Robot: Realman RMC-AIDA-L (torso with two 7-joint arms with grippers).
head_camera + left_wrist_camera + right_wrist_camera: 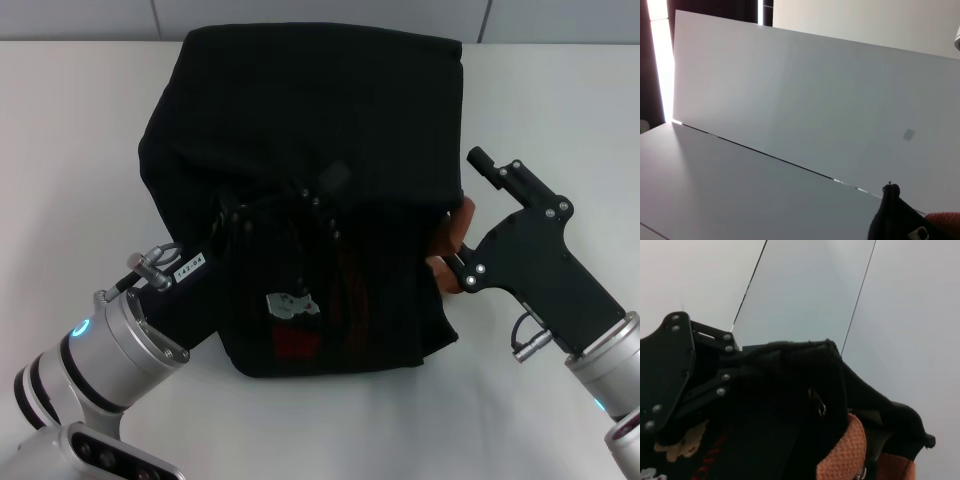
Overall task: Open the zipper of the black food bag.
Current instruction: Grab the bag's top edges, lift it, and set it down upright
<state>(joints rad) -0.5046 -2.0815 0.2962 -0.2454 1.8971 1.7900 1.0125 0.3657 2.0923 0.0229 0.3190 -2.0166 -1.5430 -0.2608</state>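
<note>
- Our left gripper (225,225) is buried in the near-left side of the black food bag (300,150), probably gripping it; its fingers are nearly closed.
- Right gripper (452,262) presses the bag's right side by a brown handle (452,235), looks like bracing; one finger hidden.
- Zipper's somewhere between both tools, we can't make it out.

Left gripper's fingertips buried in the boxy black fabric food bag (300,190), hidden from view. One right gripper fingertip masked by rust-brown strap handle (455,235). Long black zipper lost among dark folds, untraceable.
</note>
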